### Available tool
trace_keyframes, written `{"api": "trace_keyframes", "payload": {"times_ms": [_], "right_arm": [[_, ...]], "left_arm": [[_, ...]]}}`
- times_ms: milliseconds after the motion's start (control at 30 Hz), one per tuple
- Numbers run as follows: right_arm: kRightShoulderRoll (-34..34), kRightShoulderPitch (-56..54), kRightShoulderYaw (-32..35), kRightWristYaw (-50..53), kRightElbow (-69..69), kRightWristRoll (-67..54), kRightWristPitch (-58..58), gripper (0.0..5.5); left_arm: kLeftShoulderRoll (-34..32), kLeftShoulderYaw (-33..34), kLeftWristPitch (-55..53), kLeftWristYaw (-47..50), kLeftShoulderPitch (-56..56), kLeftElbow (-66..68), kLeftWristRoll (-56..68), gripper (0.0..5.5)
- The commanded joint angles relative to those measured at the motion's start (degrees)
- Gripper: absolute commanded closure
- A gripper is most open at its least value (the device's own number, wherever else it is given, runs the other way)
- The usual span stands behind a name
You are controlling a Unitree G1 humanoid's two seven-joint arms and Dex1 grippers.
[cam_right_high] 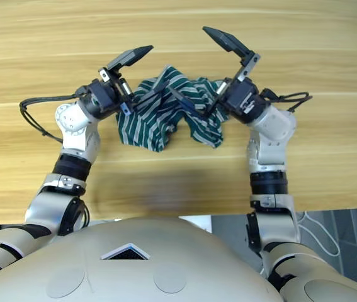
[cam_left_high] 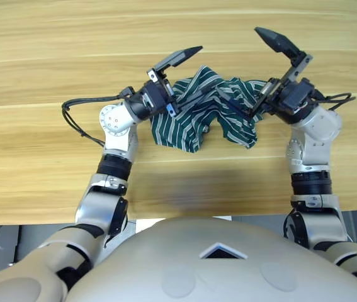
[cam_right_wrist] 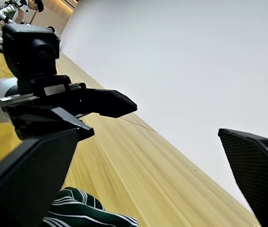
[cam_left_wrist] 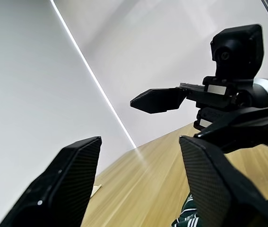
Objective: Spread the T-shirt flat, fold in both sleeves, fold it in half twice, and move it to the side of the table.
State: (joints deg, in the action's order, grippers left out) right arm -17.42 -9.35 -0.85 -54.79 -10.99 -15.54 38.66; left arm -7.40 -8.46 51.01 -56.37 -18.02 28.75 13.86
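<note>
Table (cam_left_high: 39,63) bears T-shirt (cam_left_high: 194,126) between gaping left pincer (cam_left_high: 187,78) and gaping right pincer (cam_left_high: 258,72); wrist views add wall (cam_left_wrist: 30,71).

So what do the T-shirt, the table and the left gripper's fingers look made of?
T-shirt: soft knit fabric, probably; green with white stripes, it crumples and drapes.
Table: wood or wood-look laminate, matt; plank grain.
Left gripper's fingers: likely plastic or rubber; fine black ribbing.

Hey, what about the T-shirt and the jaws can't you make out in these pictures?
- T-shirt: sleeves and collar lost in its own bunched folds, head views.
- Lower jaw tips, both arms: above the cloth, head views; exactly how far, cannot tell.
- Wrist views: most of the shirt cut off by the frame edge.
</note>
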Motion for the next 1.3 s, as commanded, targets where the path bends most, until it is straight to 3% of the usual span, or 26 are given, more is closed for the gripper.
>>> {"api": "trace_keyframes", "payload": {"times_ms": [33,467,1300], "right_arm": [[-0.5,-1.4,-1.2,0.7,-0.9,1.1,2.0,0.12],[-0.5,1.2,-3.7,2.8,-1.5,2.0,6.0,0.12],[-1.9,-1.0,-4.5,5.4,-6.7,2.5,11.3,0.12]], "left_arm": [[-0.4,-0.9,0.7,0.3,-0.6,-0.1,0.2,2.42],[-1.1,-4.0,3.3,0.5,1.2,0.1,-0.8,2.42],[-3.3,-3.6,11.3,7.9,-1.2,10.7,-5.9,2.42]]}}
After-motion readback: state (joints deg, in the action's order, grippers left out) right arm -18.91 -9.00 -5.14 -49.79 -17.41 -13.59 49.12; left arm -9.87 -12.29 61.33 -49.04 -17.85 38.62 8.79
